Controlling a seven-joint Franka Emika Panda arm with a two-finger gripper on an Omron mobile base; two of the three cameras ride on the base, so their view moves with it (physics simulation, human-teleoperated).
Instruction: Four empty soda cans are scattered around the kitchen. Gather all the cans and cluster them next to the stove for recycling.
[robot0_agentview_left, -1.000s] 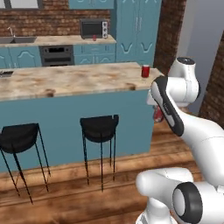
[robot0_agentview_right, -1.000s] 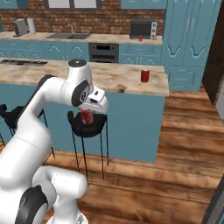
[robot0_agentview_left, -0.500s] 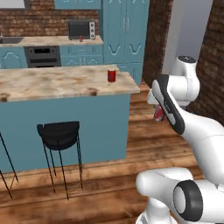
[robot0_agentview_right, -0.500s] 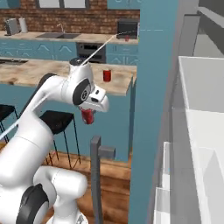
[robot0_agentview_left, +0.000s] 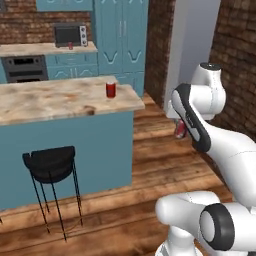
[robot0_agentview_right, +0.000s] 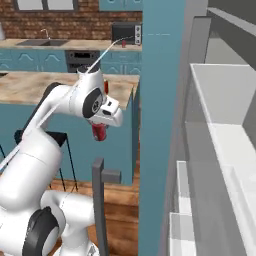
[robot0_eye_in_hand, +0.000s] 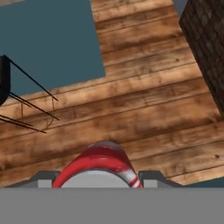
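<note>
Gripper closed on a red soda can, held in the air over wooden floor, clear of any surface. Same held can in right base view, hanging just below the white hand; gripper there pointing downward. In hand view, can sitting between the two dark finger tips, silver top toward the camera, red body with pale stripe at its edge; gripper clamped on it from both sides.

Second soda can upright on beige island countertop, near its end corner, well apart from the gripper and higher than it, off to the gripper's left in left base view. In right base view that can partly hidden behind the arm's upper joint.

Third small red can on the far back counter, beside the black microwave, far beyond the gripper. Built-in oven under that counter.

Black stool standing against the teal island side, lower and left of the gripper; its thin legs at the left edge of hand view. Dark brick wall just to the right of the arm. Pale shelving unit close on the right in right base view.
</note>
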